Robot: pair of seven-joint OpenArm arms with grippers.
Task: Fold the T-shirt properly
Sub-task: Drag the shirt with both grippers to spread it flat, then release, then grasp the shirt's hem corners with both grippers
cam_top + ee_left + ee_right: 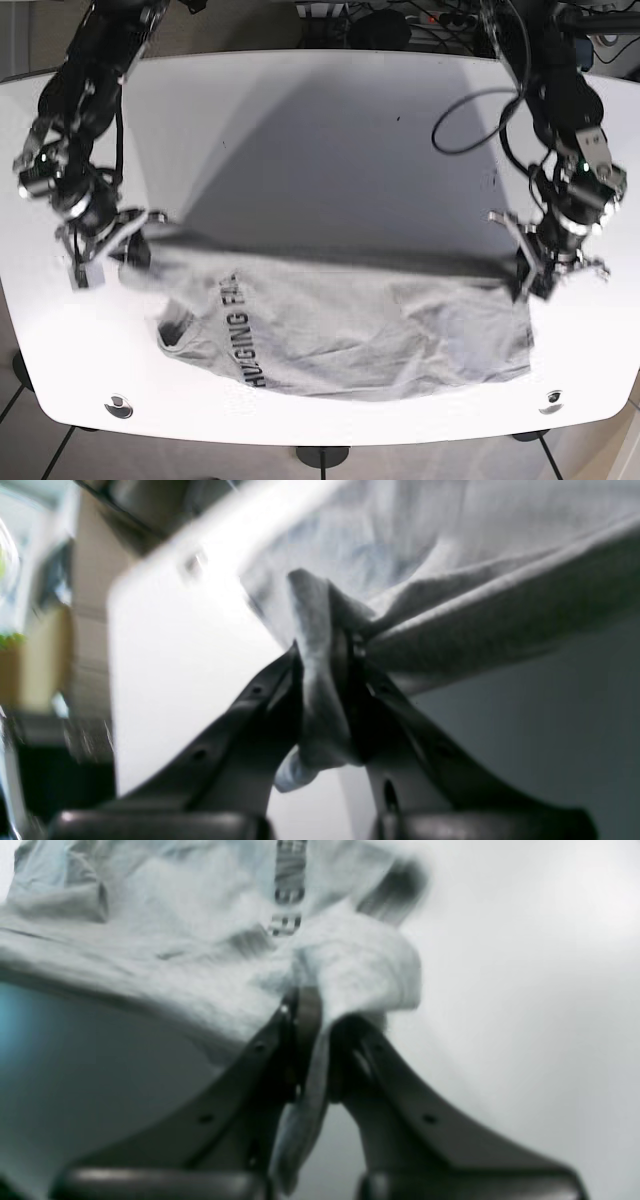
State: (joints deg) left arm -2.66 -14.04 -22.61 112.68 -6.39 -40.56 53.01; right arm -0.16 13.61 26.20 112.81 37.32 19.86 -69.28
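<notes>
You had both end effectors pinching the T-shirt (340,325): left end effector (325,645) and right end effector (312,1010) each clamped on bunched edge fabric. Shirt hung between them, lower part draped on the counter (320,130). Soft, light, limp; grip the edge corners.

White table (330,130); grey T-shirt (340,330) partly resting on it.

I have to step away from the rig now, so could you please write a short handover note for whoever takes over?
Left gripper: shut on the T-shirt.
Right gripper: shut on the T-shirt too.
In the base view both arms hold one long edge stretched between them above the white table; the rest hangs down onto it, print facing up.
Done: grasp and lift. Left: draw the held edge back to spread the shirt flat, then release.
</notes>
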